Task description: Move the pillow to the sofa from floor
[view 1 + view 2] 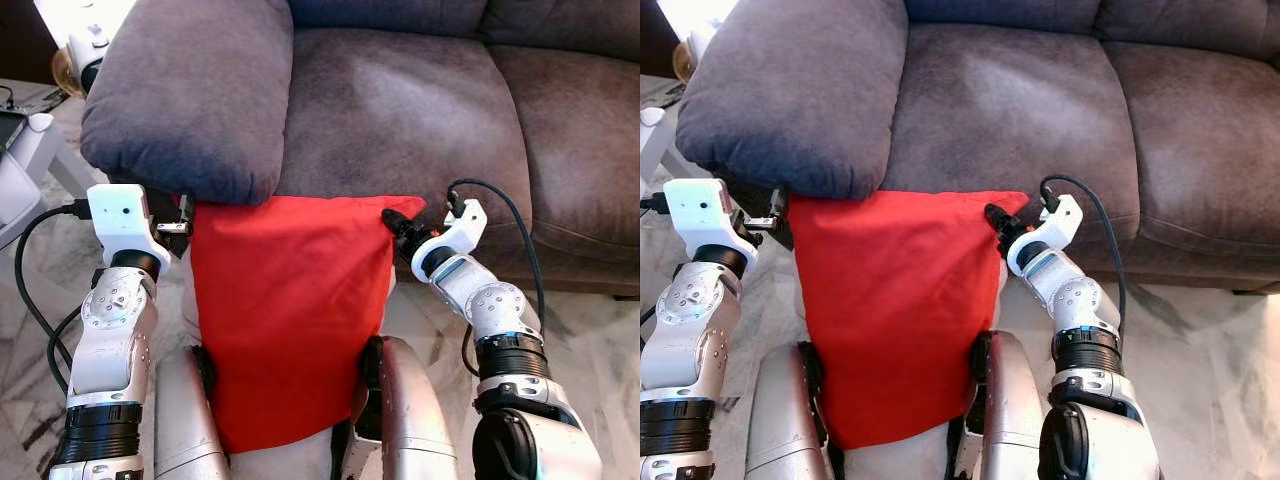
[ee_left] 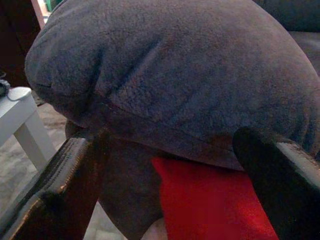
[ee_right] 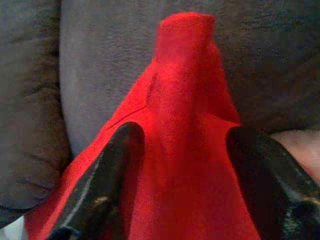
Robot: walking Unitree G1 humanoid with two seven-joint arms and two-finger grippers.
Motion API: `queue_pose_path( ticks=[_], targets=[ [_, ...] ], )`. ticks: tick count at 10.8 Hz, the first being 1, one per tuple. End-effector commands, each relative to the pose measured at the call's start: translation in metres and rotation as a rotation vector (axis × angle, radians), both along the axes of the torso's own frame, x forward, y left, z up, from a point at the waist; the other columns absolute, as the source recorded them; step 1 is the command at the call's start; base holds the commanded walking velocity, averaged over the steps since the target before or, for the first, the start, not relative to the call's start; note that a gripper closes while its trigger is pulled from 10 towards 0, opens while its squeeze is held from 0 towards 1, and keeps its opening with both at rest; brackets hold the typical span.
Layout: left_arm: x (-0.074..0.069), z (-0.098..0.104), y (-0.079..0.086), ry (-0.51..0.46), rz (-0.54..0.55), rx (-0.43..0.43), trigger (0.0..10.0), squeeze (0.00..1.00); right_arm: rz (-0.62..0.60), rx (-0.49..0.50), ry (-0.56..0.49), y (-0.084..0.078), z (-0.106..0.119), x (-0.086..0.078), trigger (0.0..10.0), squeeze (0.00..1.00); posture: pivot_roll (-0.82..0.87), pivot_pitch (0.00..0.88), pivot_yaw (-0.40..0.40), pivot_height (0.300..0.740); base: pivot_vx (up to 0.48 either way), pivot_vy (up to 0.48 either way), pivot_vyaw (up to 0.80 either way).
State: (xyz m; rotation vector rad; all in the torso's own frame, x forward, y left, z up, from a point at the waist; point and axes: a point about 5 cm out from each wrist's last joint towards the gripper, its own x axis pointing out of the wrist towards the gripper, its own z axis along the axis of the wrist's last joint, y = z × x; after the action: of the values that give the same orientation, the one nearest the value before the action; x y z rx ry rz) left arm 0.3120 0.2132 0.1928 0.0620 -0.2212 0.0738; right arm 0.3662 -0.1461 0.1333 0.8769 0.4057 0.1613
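Note:
The red pillow [image 1: 285, 310] stands upright between my knees, its top edge leaning on the front of the grey sofa [image 1: 400, 110]. My right gripper [image 1: 395, 225] is shut on the pillow's upper right corner; in the right wrist view bunched red cloth [image 3: 185, 100] fills the space between the two black fingers. My left gripper [image 1: 183, 222] is at the pillow's upper left corner, just under the sofa's padded armrest [image 1: 190, 90]. Its fingers [image 2: 70, 175] stand wide open, with the armrest ahead and the red cloth [image 2: 210, 200] low between them.
The sofa's seat cushions stretch across the back, and the armrest overhangs the pillow's left corner. A white side table [image 1: 30, 150] stands at the far left. Marbled floor [image 1: 600, 340] lies to the right of my right arm.

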Motion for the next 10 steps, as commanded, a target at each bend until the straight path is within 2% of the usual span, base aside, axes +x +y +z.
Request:
queue_pose_path(
  ticks=[1, 4, 5, 6, 8, 10],
  targets=[
    [-0.003, -0.005, -0.001, 0.015, -0.003, 0.003, 10.0, 0.0, -0.014, 0.004, 0.023, -0.005, -0.003, -0.003, 10.0, 0.0, 0.05, 0.265, -0.141, 0.523, 0.0, 0.0, 0.0],
    [-0.005, -0.003, -0.002, 0.006, -0.008, 0.009, 10.0, 0.0, 0.047, 0.068, -0.004, 0.005, -0.01, -0.002, 10.0, 0.0, 0.07, 0.28, -0.137, 0.523, 0.0, 0.0, 0.0],
    [-0.006, -0.002, -0.003, 0.005, -0.011, 0.01, 10.0, 0.0, 0.085, 0.057, -0.003, 0.009, -0.013, -0.001, 10.0, 0.0, 0.07, 0.293, -0.137, 0.523, 0.0, 0.0, 0.0],
    [-0.008, -0.002, -0.003, 0.008, -0.015, 0.01, 10.0, 0.0, 0.071, -0.007, 0.034, 0.006, -0.021, -0.001, 10.0, 0.0, 0.08, 0.309, -0.136, 0.523, 0.0, 0.0, 0.0],
    [-0.012, -0.004, -0.005, 0.023, -0.024, 0.009, 10.0, 0.0, 0.041, -0.054, 0.079, -0.001, -0.034, -0.002, 10.0, 0.0, 0.09, 0.338, -0.132, 0.523, 0.0, 0.0, 0.0],
    [-0.013, -0.005, -0.005, 0.029, -0.024, 0.005, 10.0, 0.0, 0.078, -0.115, 0.098, 0.005, -0.043, -0.003, 10.0, 0.0, 0.09, 0.356, -0.127, 0.523, 0.0, 0.0, 0.0]
  ],
)
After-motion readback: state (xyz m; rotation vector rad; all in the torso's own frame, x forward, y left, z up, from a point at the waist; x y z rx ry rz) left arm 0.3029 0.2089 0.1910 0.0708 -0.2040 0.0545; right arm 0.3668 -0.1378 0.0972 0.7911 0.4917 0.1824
